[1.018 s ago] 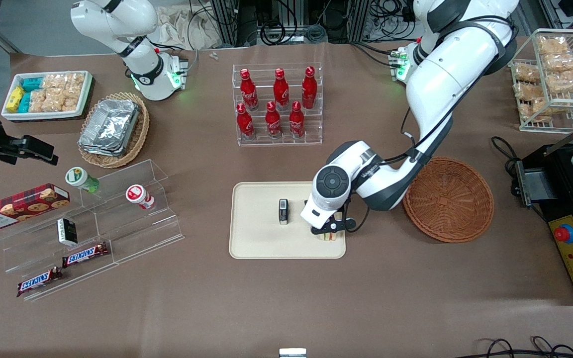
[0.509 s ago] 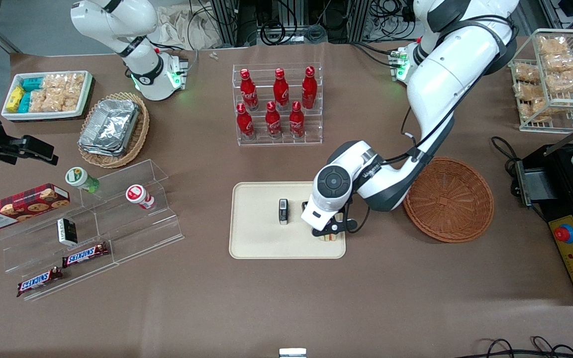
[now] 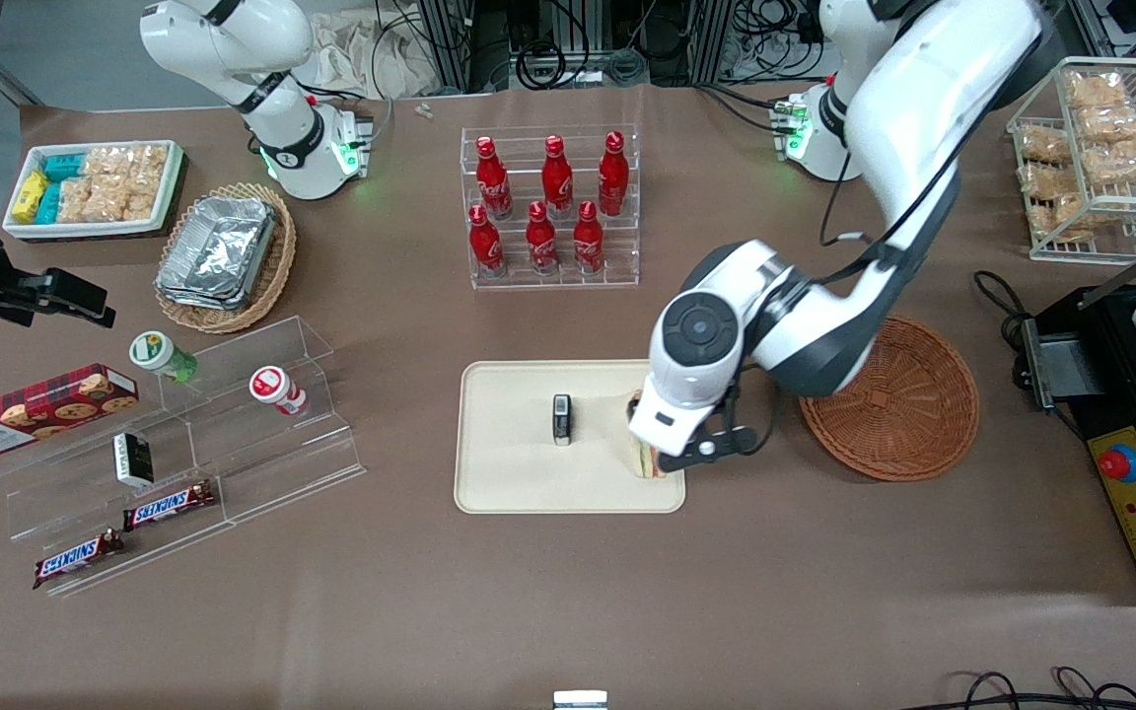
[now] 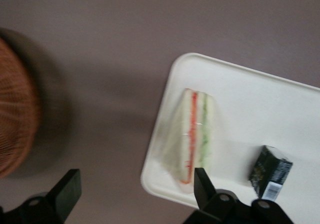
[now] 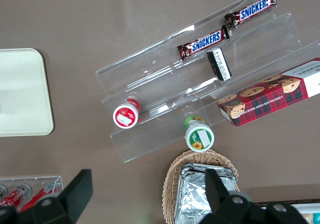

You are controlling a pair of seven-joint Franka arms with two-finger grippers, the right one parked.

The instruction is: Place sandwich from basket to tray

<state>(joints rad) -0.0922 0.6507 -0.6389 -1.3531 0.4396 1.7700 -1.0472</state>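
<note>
The sandwich (image 4: 192, 134) lies on the tray (image 3: 509, 483), at the tray's end nearest the basket (image 3: 908, 414), with its red and green filling stripes showing along its edge and one point close to the tray's rim. In the front view only a sliver of the sandwich (image 3: 643, 460) shows beneath the arm's wrist. The gripper (image 4: 132, 189) hangs above the tray's rim over that same end, clear of the sandwich, with its two dark fingers (image 4: 67, 189) spread wide apart and nothing between them; in the front view the gripper (image 3: 691, 454) sits over the middle of the tray's edge closest to the basket. A small dark packet (image 3: 561, 419) stands near the tray's middle, apart from the sandwich and toward the parked arm's end of the tray. The basket rests on the table just beside the tray, toward the working arm's end, and holds nothing visible. A clear rack of red bottles (image 3: 550, 202) stands farther from the front camera than the tray.
</note>
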